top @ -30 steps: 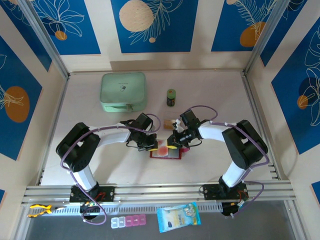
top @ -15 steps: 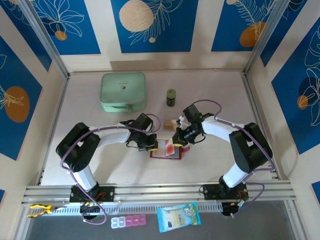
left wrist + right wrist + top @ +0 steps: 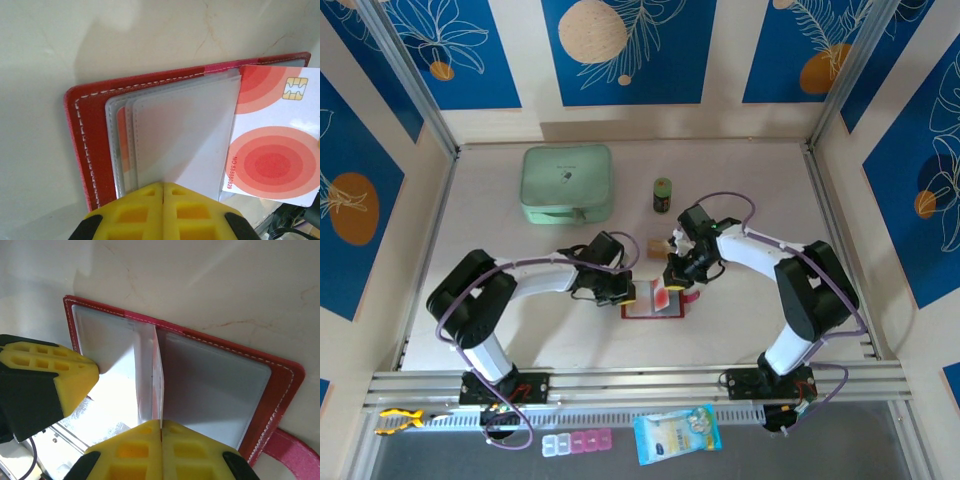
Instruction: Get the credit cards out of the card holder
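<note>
Bright, even light — soft shadows on the table point(image 3: 50, 50), wrist views crisp, some washed-out whites.

The card holder point(image 3: 82, 130) is dark red with white stitching and frosted clear sleeves point(image 3: 185, 135), the credit card point(image 3: 272, 150) is white with concentric red-orange circles and a gold chip, the case point(image 3: 566, 184) is mint green, and the table point(image 3: 740, 180) is cream.

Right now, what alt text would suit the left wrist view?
A white, red-ringed card with a gold chip sticks out of a clear sleeve in an open dark-red card holder lying on a pale table. The left tool, its yellow fingers shut, meets the sleeve's near edge.
</note>
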### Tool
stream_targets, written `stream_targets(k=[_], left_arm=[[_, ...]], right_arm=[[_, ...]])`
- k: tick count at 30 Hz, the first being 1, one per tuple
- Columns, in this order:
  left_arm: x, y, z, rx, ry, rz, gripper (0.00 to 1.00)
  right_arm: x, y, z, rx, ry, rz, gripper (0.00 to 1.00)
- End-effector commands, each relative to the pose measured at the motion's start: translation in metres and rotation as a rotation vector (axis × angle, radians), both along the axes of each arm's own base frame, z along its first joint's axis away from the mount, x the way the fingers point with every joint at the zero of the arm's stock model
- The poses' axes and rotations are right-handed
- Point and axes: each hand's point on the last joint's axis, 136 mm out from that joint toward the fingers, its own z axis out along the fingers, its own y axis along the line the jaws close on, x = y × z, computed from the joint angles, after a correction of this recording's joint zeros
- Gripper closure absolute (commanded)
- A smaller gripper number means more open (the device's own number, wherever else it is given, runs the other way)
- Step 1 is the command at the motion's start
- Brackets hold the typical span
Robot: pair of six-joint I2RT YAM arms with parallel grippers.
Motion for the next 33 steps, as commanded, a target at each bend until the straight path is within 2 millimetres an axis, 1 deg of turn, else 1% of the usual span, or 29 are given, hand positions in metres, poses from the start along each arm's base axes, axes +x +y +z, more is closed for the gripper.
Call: stream_targets(k=[1, 8, 14, 19, 22, 24, 33], left_arm=[[-0.011, 0.007, -0.007, 0.031, 0.023, 0.013, 1.0], [-0.013, 0.005, -0.005, 0.022, 0.021, 0.006, 1.0], [-0.013, 0.004, -0.007, 0.02, 0.025, 0.0, 0.99], [-0.014, 0.004, -0.009, 0.022, 0.027, -0.005, 0.99], [-0.014, 0.003, -0.009, 0.021, 0.027, -0.006, 0.99], [-0.014, 0.003, -0.008, 0.02, 0.028, -0.007, 0.99], [-0.014, 0.003, -0.009, 0.023, 0.029, -0.006, 0.99]], right_arm=[[-0.003, -0.001, -0.001, -0.046, 0.021, 0.026, 0.94], [-0.007, 0.002, 0.001, -0.094, 0.023, 0.044, 0.94], [-0.014, 0.001, 0.002, -0.141, 0.028, 0.054, 0.94], [-0.015, 0.0, 0.001, -0.171, 0.028, 0.052, 0.93], [-0.015, 0.002, 0.003, -0.167, 0.028, 0.042, 0.88], [-0.015, 0.003, 0.005, -0.157, 0.026, 0.036, 0.86], [-0.023, 0.007, 0.009, -0.111, 0.039, 0.018, 0.86]])
